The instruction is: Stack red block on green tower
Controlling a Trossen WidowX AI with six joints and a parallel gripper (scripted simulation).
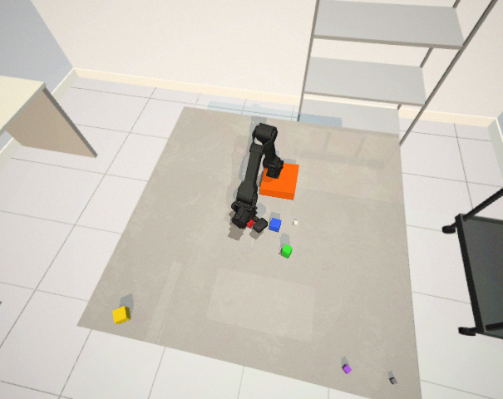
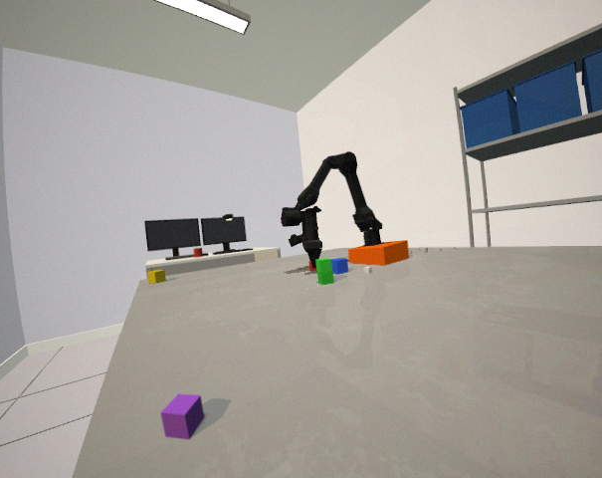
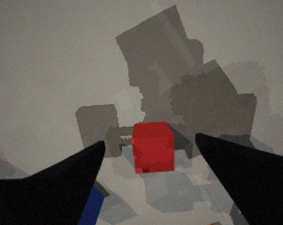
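Observation:
The red block [image 1: 250,224] [image 2: 311,266] [image 3: 154,147] rests on the table top. In the wrist view it sits between the two fingertips, with a gap on each side. My gripper [image 3: 149,141] is open and empty, pointing down over the red block. The gripper also shows in the top view at the end of the arm, partly covering the block's surroundings. The green tower [image 1: 286,251] [image 2: 324,271] stands upright, to the right of and nearer the front than the red block in the top view. It is out of the wrist view.
A blue block [image 1: 274,224] [image 2: 339,266] [image 3: 91,206] lies between the red block and a small white cube [image 1: 295,222] [image 2: 367,270]. The arm stands on an orange box [image 1: 281,184] [image 2: 378,253]. A yellow block [image 1: 120,314] [image 2: 156,276] and a purple block [image 1: 347,368] [image 2: 182,415] lie farther off.

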